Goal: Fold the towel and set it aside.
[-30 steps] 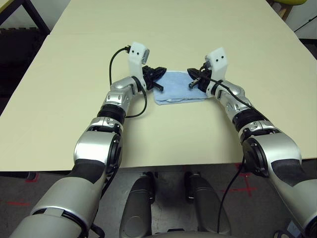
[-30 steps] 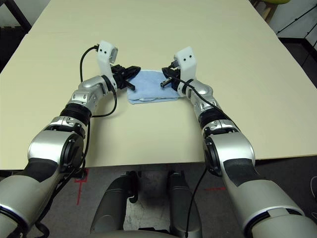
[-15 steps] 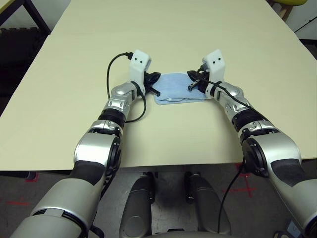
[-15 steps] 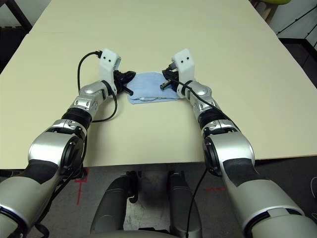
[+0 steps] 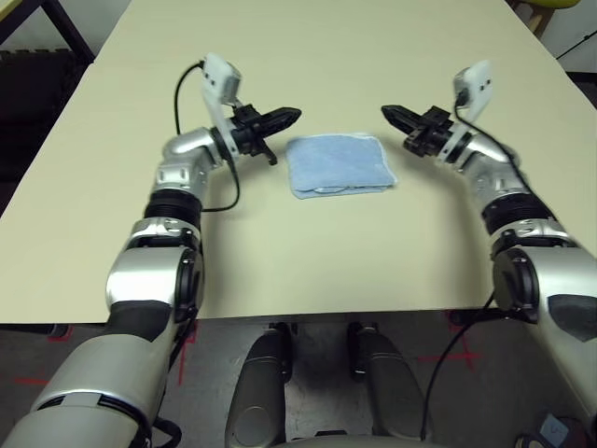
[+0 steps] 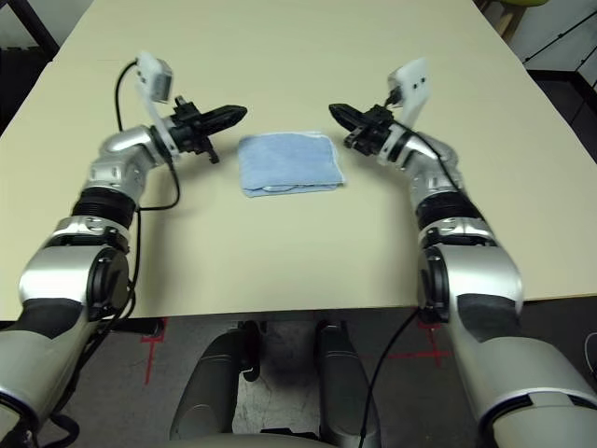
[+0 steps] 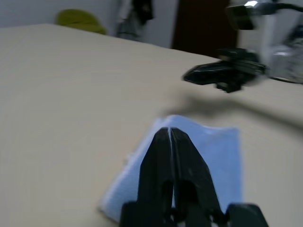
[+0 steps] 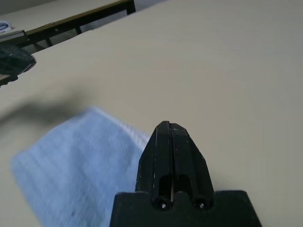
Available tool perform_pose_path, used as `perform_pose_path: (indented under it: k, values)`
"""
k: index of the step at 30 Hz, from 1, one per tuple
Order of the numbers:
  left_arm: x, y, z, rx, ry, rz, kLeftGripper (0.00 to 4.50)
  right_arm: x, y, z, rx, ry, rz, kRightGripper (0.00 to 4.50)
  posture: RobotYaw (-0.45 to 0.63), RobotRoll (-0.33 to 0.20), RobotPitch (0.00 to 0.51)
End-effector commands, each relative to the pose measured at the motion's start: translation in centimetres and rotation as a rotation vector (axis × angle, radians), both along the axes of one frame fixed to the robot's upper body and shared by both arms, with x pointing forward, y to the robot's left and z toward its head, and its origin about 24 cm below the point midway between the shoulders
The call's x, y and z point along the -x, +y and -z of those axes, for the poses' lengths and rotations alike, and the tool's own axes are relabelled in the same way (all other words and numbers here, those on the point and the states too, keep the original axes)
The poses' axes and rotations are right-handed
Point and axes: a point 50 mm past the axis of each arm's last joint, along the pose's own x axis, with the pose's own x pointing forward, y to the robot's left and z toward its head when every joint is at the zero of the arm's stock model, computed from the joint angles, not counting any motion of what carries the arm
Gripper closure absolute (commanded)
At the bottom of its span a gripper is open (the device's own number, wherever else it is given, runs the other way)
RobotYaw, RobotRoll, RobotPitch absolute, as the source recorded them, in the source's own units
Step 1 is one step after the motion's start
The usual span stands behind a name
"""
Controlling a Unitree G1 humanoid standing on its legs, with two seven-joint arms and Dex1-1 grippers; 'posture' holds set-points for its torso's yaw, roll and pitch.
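The towel point(image 5: 338, 165), light blue terry cloth, lies folded into a small rectangle at the table's middle, with nothing touching it. My left gripper point(image 5: 294, 116) hovers just left of it with its tips pointing toward it, raised off the table, shut and holding nothing. In the left wrist view the fingers point(image 7: 169, 130) are pressed together over the towel point(image 7: 222, 156). My right gripper point(image 5: 387, 112) hovers to the towel's right, also shut and holding nothing. In the right wrist view its fingers point(image 8: 169, 124) are closed above the towel point(image 8: 80, 156).
The beige table point(image 5: 308, 252) stretches wide on all sides of the towel. Its left edge point(image 5: 56, 121) borders dark floor, and its front edge runs close to my body. A yellow-green object point(image 7: 78, 19) sits beyond the far side.
Both grippers have lifted off the towel's sides and swung outward, the left to the left and the right to the right. The towel stays folded in place.
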Motion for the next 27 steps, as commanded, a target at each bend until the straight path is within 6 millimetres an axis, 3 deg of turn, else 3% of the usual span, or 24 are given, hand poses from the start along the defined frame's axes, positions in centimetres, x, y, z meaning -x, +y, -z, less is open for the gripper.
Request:
perform_pose_path:
  k: [1,5,10,14,21,27]
  values:
    - [1.2,0.7,0.8,-0.081,0.011,0.074,3.26,0.6,-0.5,0.2,0.010,0.104,-0.080,4.27,-0.03,0.000,0.217]
    - [1.9,1.9,0.5,-0.157,-0.008,0.108,1.90,1.4,-1.8,-0.1,0.109,0.122,-0.138,3.17,-0.02,0.000,0.212]
    - [2.1,2.5,0.0,-0.187,-0.016,0.115,0.06,2.0,-2.5,0.1,0.094,0.193,-0.163,1.34,-0.02,0.000,0.206]
    - [2.3,2.6,-0.2,-0.200,-0.028,0.124,0.00,2.3,-3.0,0.5,0.048,0.296,-0.146,0.03,-0.02,0.000,0.205]
    - [2.7,2.6,-0.2,-0.230,-0.071,0.149,0.00,2.9,-4.0,1.7,-0.178,0.591,-0.049,0.03,-0.02,0.000,0.208]
    - [3.2,2.3,-0.1,-0.212,-0.079,0.179,0.00,3.1,-3.3,2.2,-0.280,0.715,-0.040,0.03,-0.01,0.000,0.222]
